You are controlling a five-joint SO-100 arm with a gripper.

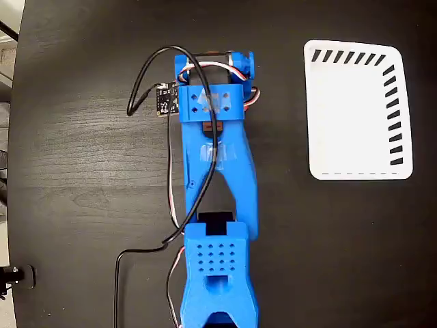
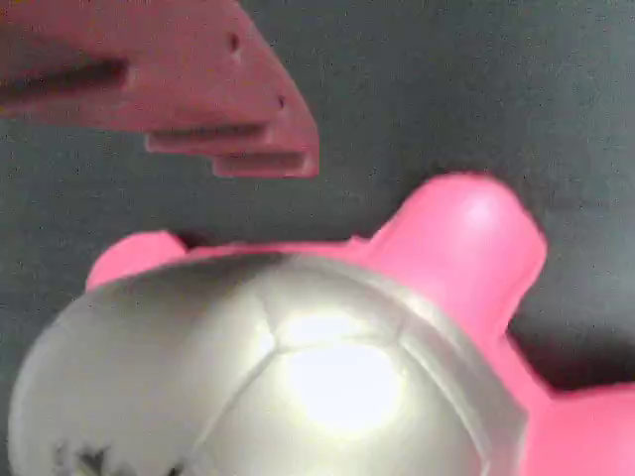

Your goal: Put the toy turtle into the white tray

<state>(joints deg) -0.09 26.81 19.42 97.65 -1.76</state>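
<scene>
The toy turtle fills the lower part of the wrist view, very close to the camera. Its shell is shiny and domed with a dark speckled patch at the bottom left, and its head and flippers are pink. One gripper finger reaches in from the upper left, with a strip of dark table showing between it and the turtle. The other finger is hidden. In the fixed view the blue arm's gripper end points down and hides the turtle beneath it. The white tray lies to the right of the gripper, with nothing in it.
The black wooden table carries the blue arm, whose base stands at the bottom centre. A black cable loops out to the left of the wrist. The table's left edge curves past a pale floor.
</scene>
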